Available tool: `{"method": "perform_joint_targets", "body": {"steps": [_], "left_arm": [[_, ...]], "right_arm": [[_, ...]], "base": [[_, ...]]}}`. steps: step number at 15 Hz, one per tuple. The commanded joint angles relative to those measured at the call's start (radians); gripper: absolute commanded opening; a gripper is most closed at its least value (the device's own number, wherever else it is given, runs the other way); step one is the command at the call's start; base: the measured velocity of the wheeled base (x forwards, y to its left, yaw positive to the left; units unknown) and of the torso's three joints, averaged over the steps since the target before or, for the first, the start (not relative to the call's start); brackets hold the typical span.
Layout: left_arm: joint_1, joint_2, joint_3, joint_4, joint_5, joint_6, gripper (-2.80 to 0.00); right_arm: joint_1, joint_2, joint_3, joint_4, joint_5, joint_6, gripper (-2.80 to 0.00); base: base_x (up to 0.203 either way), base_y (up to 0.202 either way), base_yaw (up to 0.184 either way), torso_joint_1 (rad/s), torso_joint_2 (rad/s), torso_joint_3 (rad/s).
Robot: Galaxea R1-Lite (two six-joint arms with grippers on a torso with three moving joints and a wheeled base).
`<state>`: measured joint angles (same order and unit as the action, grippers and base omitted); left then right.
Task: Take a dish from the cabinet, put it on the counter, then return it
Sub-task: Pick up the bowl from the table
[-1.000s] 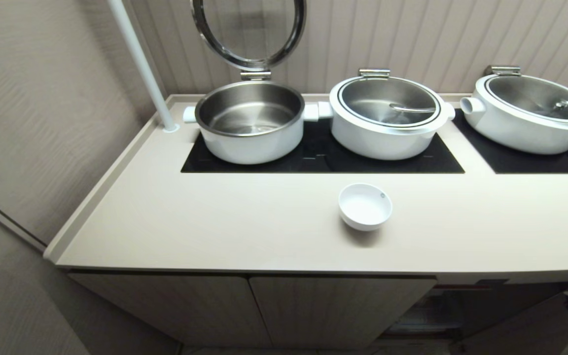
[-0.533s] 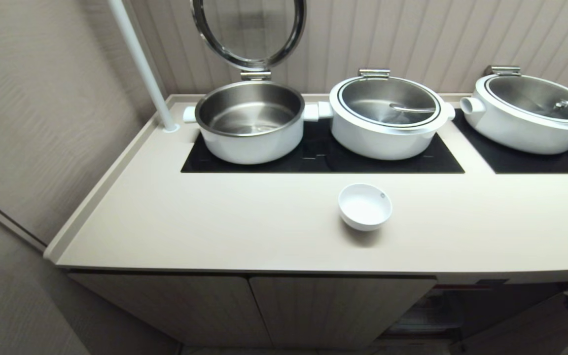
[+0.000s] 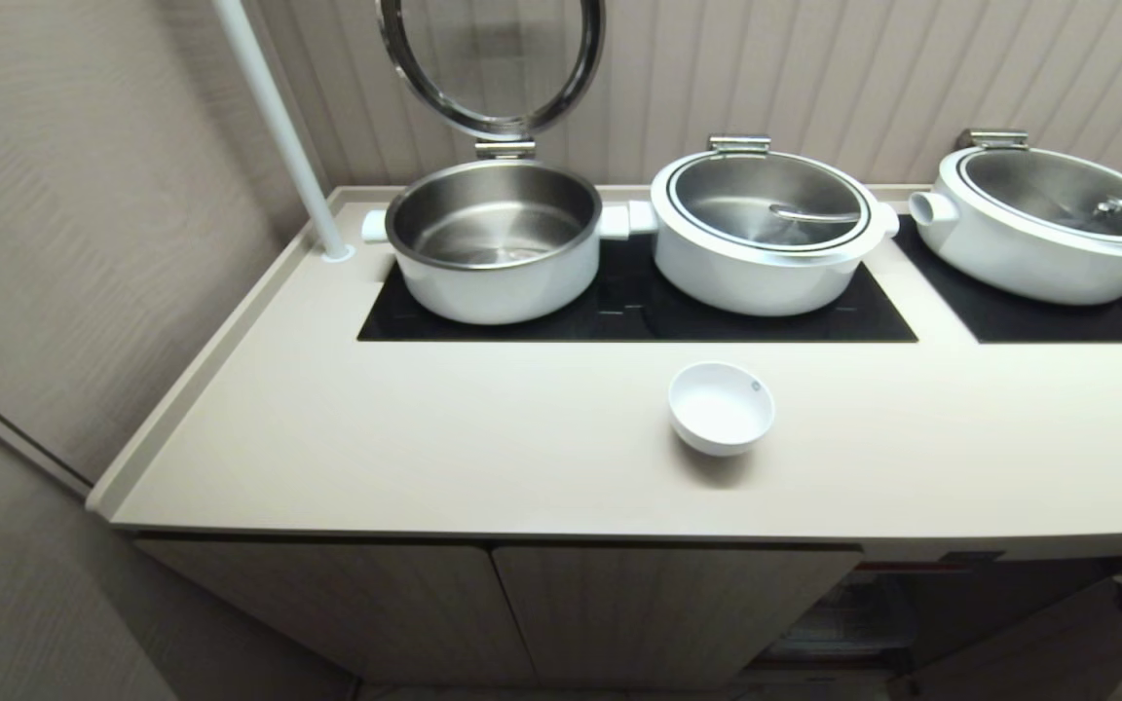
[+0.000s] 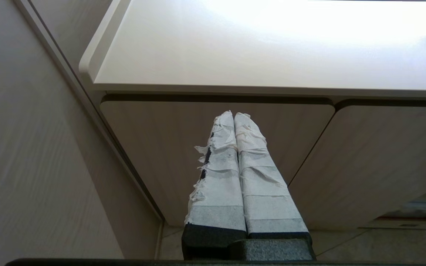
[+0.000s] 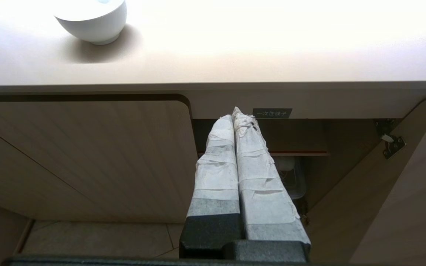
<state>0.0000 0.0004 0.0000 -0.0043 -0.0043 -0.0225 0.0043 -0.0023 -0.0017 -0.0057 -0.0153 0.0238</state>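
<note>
Dish (image 3: 721, 407) sits upright on counter (image 3: 425, 438), centre-right of head frame, just in front of the black cooktop panel (image 3: 634, 312), nothing touching it. Three white pots behind: the left pot (image 3: 495, 243) with its lid raised, the other two lidded. Cabinet (image 3: 619, 608) below, right door swung open, lower right. Left gripper (image 4: 234, 115) fingers pressed together, empty, before closed doors. Right gripper (image 5: 237, 112) fingers together, empty, facing the open compartment under the black label (image 5: 272, 113).

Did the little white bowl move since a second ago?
No. The bowl sits in the same spot on the counter, just in front of the black cooktop edge.
</note>
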Motion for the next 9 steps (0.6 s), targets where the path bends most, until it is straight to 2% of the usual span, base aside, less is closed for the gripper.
{"method": "perform_joint_targets", "body": {"steps": [1, 9], "left_arm": [[0.000, 0.000, 0.000, 0.000, -0.002, 0.000, -2.80], [0.000, 0.000, 0.000, 0.000, -0.002, 0.000, -2.80]], "right_arm": [[0.000, 0.002, 0.000, 0.000, 0.000, 0.000, -2.80], [0.000, 0.002, 0.000, 0.000, 0.000, 0.005, -2.80]], "base": [[0.000, 0.000, 0.000, 0.000, 0.00, 0.000], [0.000, 0.000, 0.000, 0.000, 0.00, 0.000]]}}
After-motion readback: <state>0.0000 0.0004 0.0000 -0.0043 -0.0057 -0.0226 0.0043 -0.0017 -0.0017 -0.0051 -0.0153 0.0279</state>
